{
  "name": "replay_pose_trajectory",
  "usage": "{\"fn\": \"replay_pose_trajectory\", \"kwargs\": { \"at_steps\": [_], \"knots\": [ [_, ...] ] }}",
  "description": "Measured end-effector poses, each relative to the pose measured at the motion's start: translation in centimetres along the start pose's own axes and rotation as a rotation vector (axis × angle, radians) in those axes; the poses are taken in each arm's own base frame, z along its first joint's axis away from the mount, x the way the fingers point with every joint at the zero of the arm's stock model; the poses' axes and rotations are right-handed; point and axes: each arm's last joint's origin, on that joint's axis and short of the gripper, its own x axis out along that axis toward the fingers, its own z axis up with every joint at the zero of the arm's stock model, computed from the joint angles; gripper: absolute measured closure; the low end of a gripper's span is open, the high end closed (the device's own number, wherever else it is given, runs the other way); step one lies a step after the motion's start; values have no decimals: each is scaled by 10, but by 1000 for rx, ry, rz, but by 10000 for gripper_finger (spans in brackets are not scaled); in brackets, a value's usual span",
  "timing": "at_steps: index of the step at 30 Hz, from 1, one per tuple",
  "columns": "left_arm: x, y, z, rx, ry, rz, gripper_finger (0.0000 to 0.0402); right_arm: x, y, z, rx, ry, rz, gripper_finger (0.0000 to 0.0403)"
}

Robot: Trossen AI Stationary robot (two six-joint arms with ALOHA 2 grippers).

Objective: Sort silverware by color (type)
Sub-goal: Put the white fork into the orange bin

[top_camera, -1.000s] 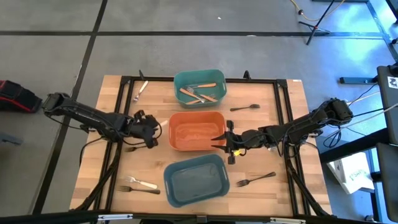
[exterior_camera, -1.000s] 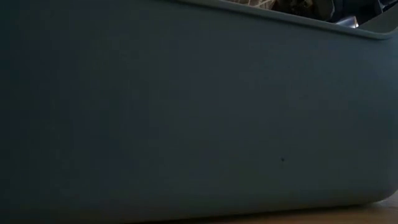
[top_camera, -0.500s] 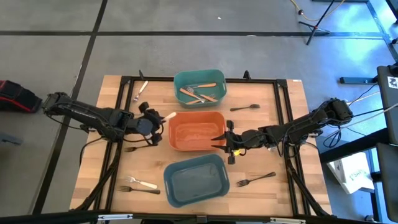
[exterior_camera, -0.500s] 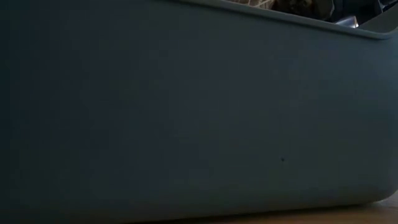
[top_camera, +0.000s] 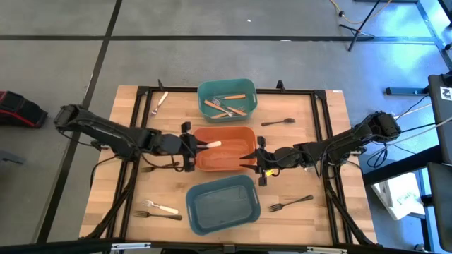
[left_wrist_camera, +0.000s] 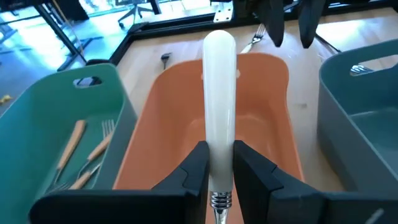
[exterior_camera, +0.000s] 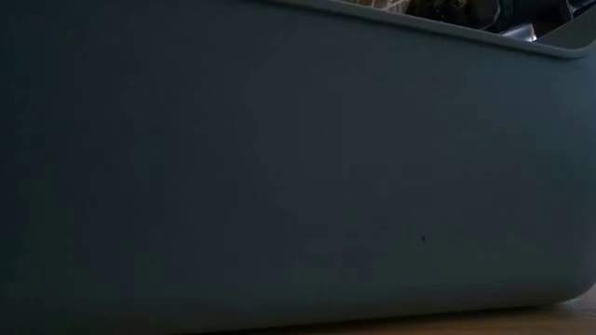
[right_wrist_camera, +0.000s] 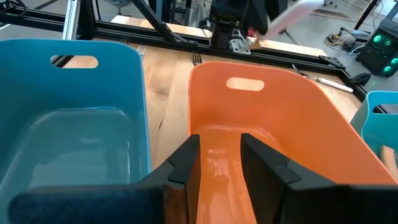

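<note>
Over orange bin [top_camera: 224,164] | left end effector [top_camera: 192,146] clenches cream-handled fork [top_camera: 212,144] | handle toward right arm

Low view: the blue-grey bin [exterior_camera: 279,167] fills nearly the whole frame and hides my table and both arms. Left wrist view: my fingers [left_wrist_camera: 193,171] grip the handle of the cream fork [left_wrist_camera: 219,99] just above the neck; its tines are cut off at the edge. High view: fork [top_camera: 148,168] half hidden under my left arm.
</note>
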Motion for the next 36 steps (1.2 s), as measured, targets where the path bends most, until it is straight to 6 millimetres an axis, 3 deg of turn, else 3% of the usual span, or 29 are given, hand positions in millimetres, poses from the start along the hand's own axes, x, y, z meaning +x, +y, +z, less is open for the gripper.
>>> {"fn": "replay_pose_trajectory", "kwargs": {
  "at_steps": [9,20,28,36],
  "knots": [
    [41,-20,-6,35,-37,-38,350,0,0,0,7,0,0,301],
    [81,-23,-29,3,41,-5,350,0,0,0,8,1,0,301],
    [92,-28,-40,6,93,-4,317,0,0,-1,21,14,1,301],
    [88,-26,-38,11,92,3,286,0,0,-1,21,14,1,301]
  ]
}}
